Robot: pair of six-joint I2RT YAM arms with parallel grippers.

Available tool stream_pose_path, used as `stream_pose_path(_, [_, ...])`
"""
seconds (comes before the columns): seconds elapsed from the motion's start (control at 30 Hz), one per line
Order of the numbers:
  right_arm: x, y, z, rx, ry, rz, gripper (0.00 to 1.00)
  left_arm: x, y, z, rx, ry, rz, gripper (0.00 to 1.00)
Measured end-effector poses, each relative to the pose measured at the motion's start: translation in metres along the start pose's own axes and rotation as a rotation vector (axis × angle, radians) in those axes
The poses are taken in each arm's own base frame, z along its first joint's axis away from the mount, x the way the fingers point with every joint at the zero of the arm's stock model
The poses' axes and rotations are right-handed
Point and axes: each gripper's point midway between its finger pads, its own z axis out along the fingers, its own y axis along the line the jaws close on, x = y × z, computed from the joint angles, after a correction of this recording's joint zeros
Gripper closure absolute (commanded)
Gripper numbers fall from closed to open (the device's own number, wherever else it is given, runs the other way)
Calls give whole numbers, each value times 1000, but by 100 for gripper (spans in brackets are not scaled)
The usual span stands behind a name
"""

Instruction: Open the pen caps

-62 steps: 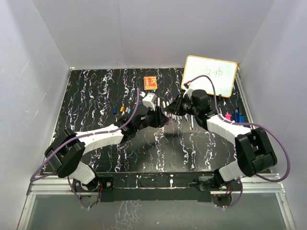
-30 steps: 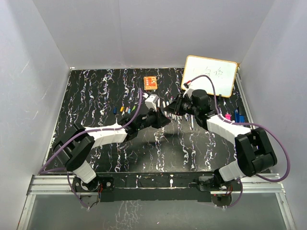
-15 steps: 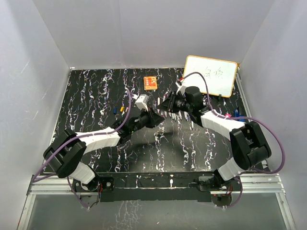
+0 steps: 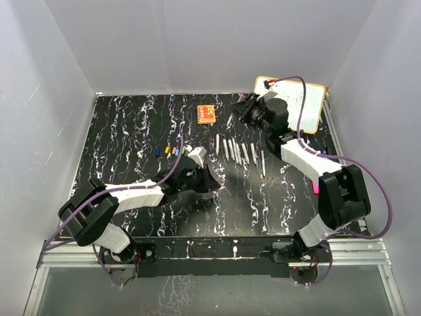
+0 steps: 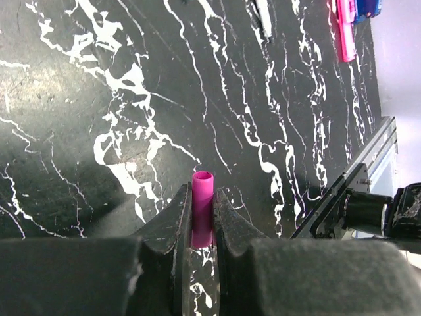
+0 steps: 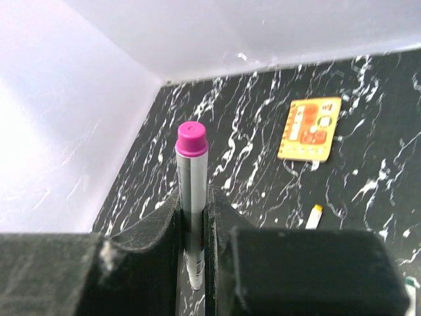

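Magenta plastic pen cap [image 5: 202,209], a short tube with its open mouth pointing outward, sits pinched between the narrowed fingers of the left hand [image 5: 202,197], which hangs low over the black, white-veined desk [image 4: 131,131] near its middle. The right hand [image 6: 193,205] is raised well apart from it at the far right, just in front of the white whiteboard [image 4: 310,108]. It is clamped tight on a slim white-barrelled marker pen [image 6: 191,191], whose barrel stands upright between the fingers and is topped by a magenta end [image 6: 191,139].

On the desk between the two hands, a row of slim white pens [image 4: 234,150] lies side by side. Just beyond the left hand sits a short line of small coloured caps [image 4: 170,151], blue, yellow and orange among them. An orange square card [image 4: 206,113] lies flat near the far edge of the desk. At the right edge, the left wrist view catches a pink pen [image 5: 345,29] beside a blue one [image 5: 368,6].
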Motion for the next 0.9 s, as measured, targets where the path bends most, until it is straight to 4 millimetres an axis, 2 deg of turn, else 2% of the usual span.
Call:
stream_pose_path(0.1, [-18, 0, 2, 10, -63, -18, 100, 8, 3, -1, -10, 35, -12, 100])
stream_pose_path(0.27, [-16, -8, 0, 55, -60, -50, 100, 8, 11, -3, -74, 68, -3, 100])
stream_pose_path(0.37, [-15, -13, -8, 96, -41, -83, 100, -12, 8, -3, -124, 56, 33, 100])
stream_pose_path(0.47, [-22, -11, -22, 128, -39, -125, 100, -54, 5, 4, -187, 16, 91, 100])
stream_pose_path(0.57, [-32, -6, -37, 144, -55, -163, 100, -90, 14, 15, -263, -9, 139, 100])
stream_pose_path(0.63, [-37, -3, -48, 160, -63, -187, 100, -104, 24, 23, -311, -6, 161, 100])
stream_pose_path(0.7, [-42, -3, -55, 176, -70, -207, 100, -110, 40, 31, -365, 17, 181, 100])
stream_pose_path(0.8, [-46, -6, -65, 208, -70, -234, 100, -107, 65, 38, -450, 69, 207, 100])
stream_pose_path(0.9, [-47, -12, -72, 236, -60, -254, 100, -104, 79, 44, -509, 115, 238, 100])
